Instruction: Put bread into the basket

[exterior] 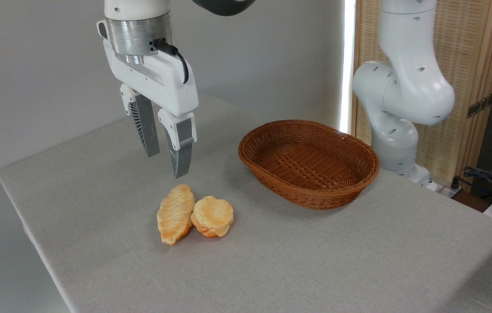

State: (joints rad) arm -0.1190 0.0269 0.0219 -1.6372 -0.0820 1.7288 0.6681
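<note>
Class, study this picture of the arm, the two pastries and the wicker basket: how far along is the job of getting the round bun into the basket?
Done: nothing yet. The basket is empty, and the bread lies on the table, touching the croissant-shaped pastry.

In hand: the gripper hangs open above the two pastries, holding nothing.

Left: descend, grasp the bun alone, carry it right, release it in the basket.

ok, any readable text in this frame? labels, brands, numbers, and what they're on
None readable.
gripper: white housing, no marking visible.
arm base: plain white, no logo in view.
basket, bun, pastry, table: no print.
Dark fitting on the wooden panel: too small to tell.
</note>
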